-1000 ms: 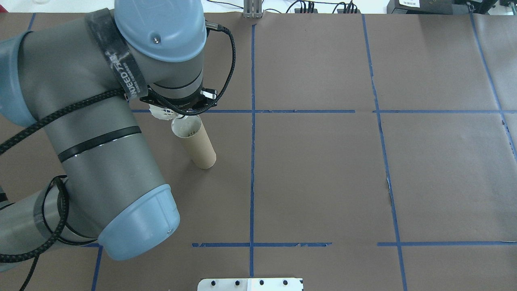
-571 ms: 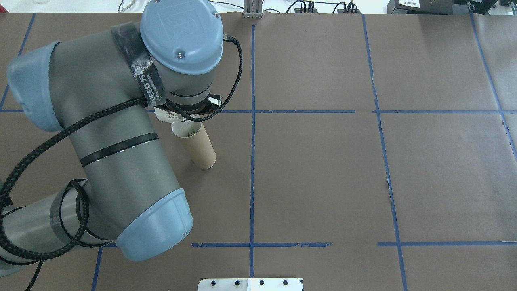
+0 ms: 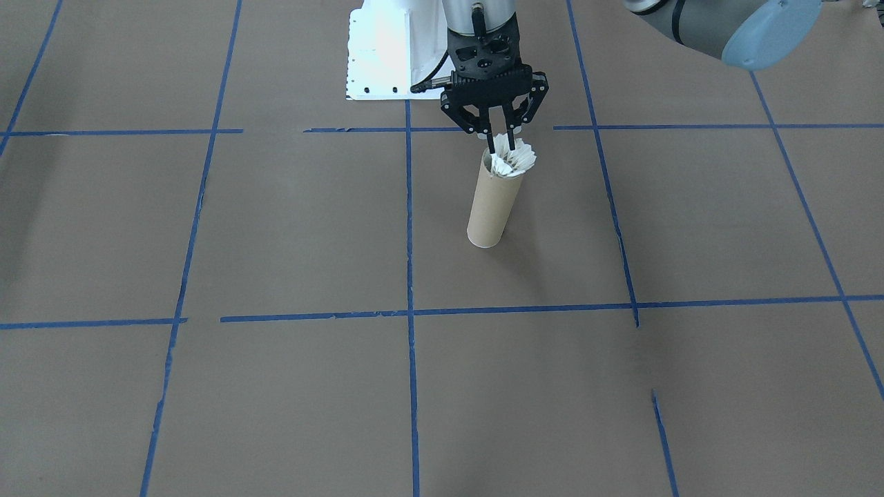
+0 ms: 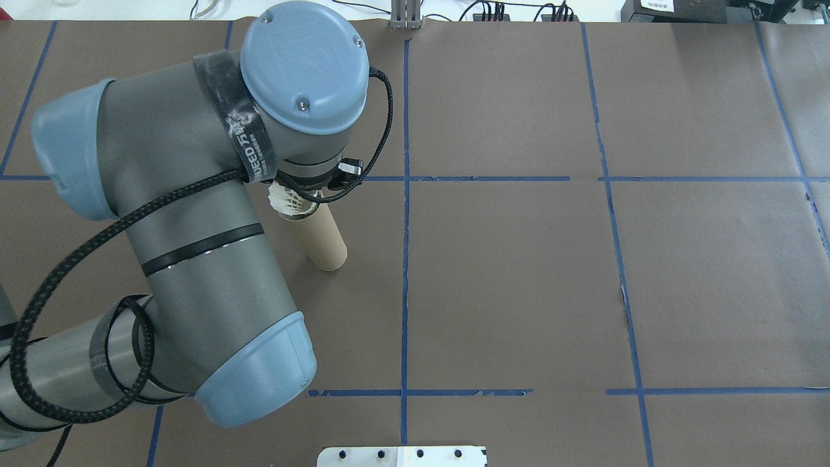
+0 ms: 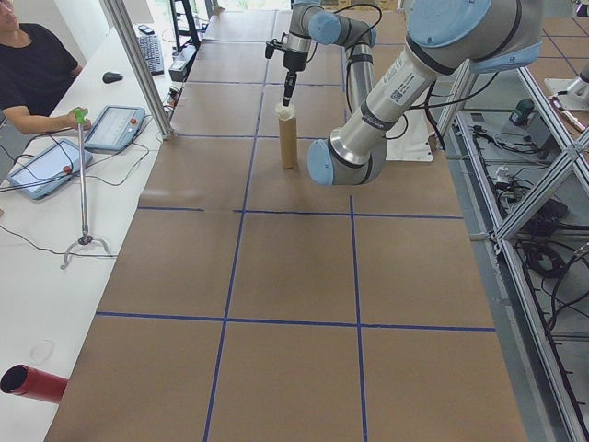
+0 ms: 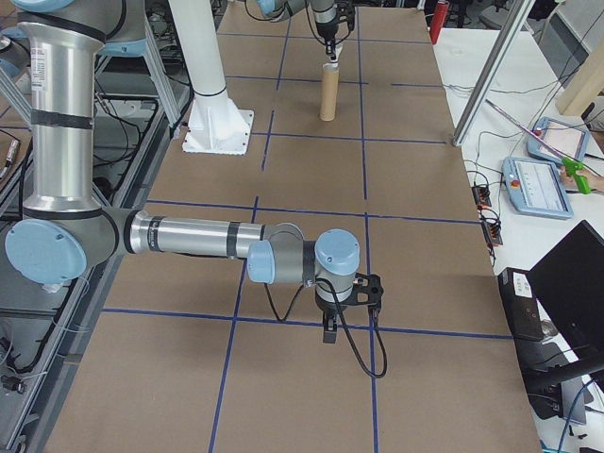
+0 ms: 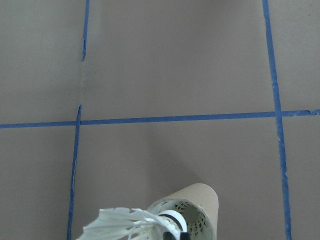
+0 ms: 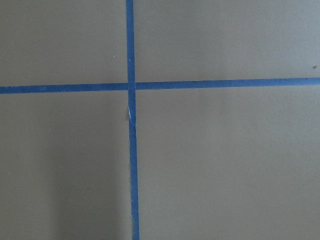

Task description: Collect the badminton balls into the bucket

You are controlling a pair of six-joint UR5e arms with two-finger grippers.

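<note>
Pinching the light, crushable white feather shuttlecock (image 3: 514, 161) with our left gripper (image 3: 502, 143), we poise above the brown cardboard tube (image 3: 492, 201); cork grips safest.

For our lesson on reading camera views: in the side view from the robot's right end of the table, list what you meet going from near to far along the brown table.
Right gripper hanging low over the table → white robot base → cardboard tube standing upright → left gripper above the tube's mouth.
</note>
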